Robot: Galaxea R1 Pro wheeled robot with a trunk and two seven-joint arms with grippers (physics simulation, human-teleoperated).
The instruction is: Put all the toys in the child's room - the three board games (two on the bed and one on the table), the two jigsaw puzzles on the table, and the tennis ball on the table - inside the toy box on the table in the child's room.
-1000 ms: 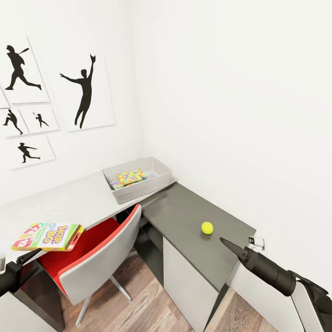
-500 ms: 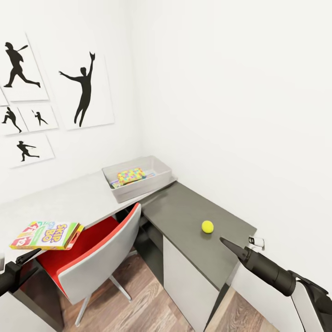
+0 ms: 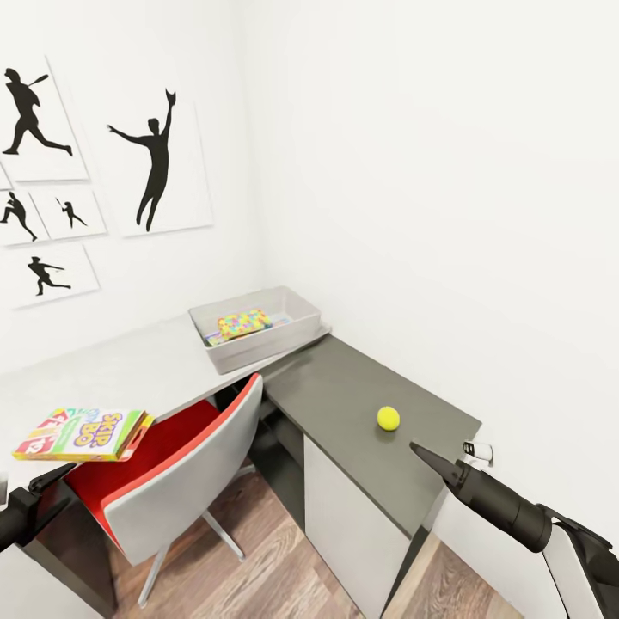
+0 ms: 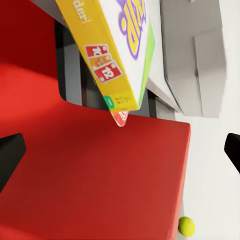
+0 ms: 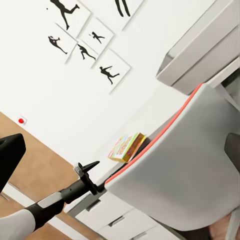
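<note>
Head view, left to right: left tool hangs with its fingers spread, holding nothing, just near of the Skip-Bo box overhanging the white tabletop. Far back sits the toy box holding a jigsaw puzzle. On the dark section lies the tennis ball; right tool, empty, looks wide open.

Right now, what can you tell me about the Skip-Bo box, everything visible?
The Skip-Bo box is a flat rectangular game box whose white-and-green lid carries purple and yellow lettering, with red card artwork toward one end and a yellow side panel printed with cards, seen close up in the left wrist view. It looks like printed cardboard and is closed. It lies flat near the front edge of the white desk, one corner overhanging above the red chair seat. The left pincer sits just below it, not touching.
</note>
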